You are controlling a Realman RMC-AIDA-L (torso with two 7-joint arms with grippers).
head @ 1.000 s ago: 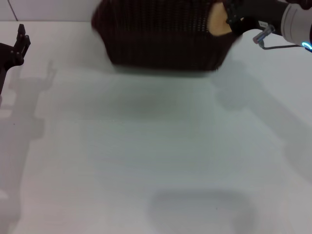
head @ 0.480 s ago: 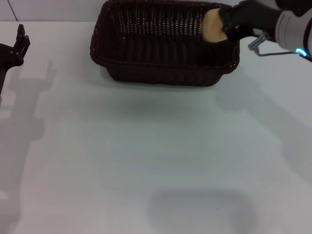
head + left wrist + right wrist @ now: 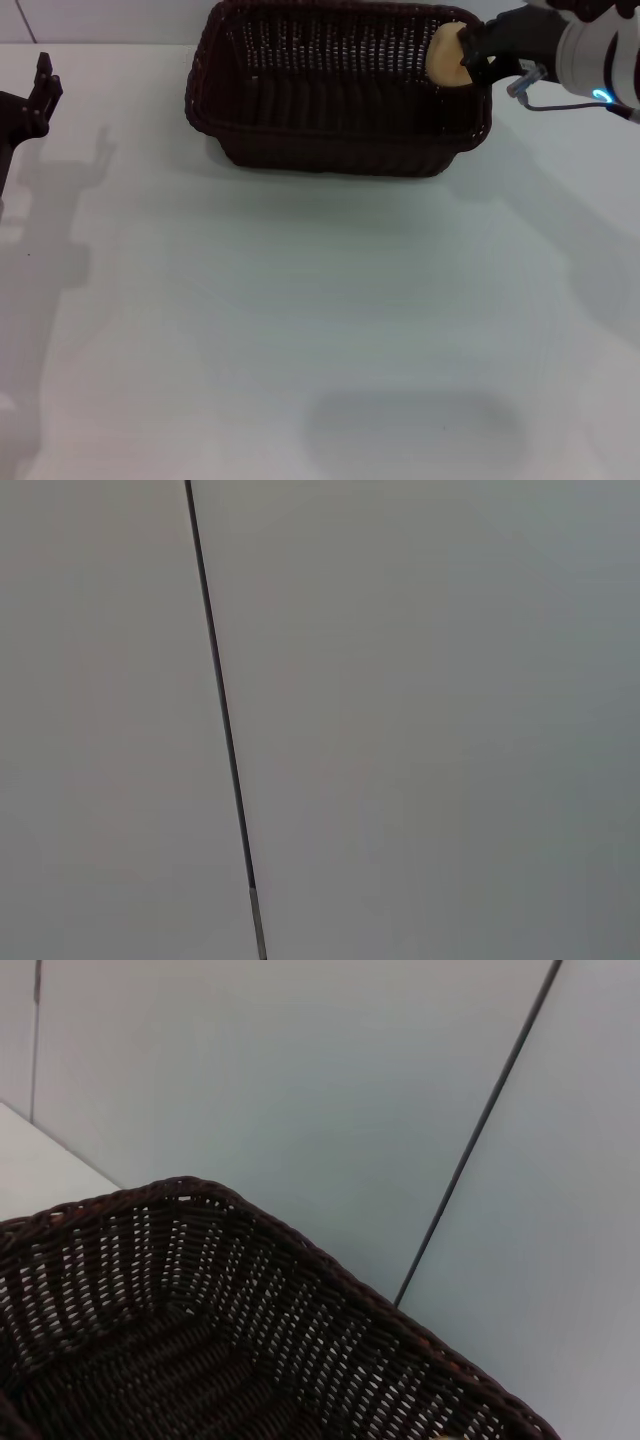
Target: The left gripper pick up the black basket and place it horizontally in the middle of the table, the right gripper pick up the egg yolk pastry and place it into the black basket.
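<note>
The black basket (image 3: 340, 95) stands upright at the far middle of the white table (image 3: 300, 330), long side across the view. My right gripper (image 3: 462, 55) is shut on the egg yolk pastry (image 3: 445, 55), a pale tan bun, and holds it over the basket's right end, just above the rim. The right wrist view shows the basket's woven inside and rim (image 3: 200, 1300); only a bit of the pastry shows there, at the bottom edge, and the fingers do not. My left gripper (image 3: 42, 85) hangs at the far left edge, apart from the basket.
A wall with a thin dark seam (image 3: 225, 730) fills the left wrist view and also rises behind the basket (image 3: 480, 1130). Faint shadows lie on the table at the left and near the front.
The basket's picture has gone from blurred to sharp. My right gripper with the pastry has shifted a little over the basket's right end. The left arm has not moved.
</note>
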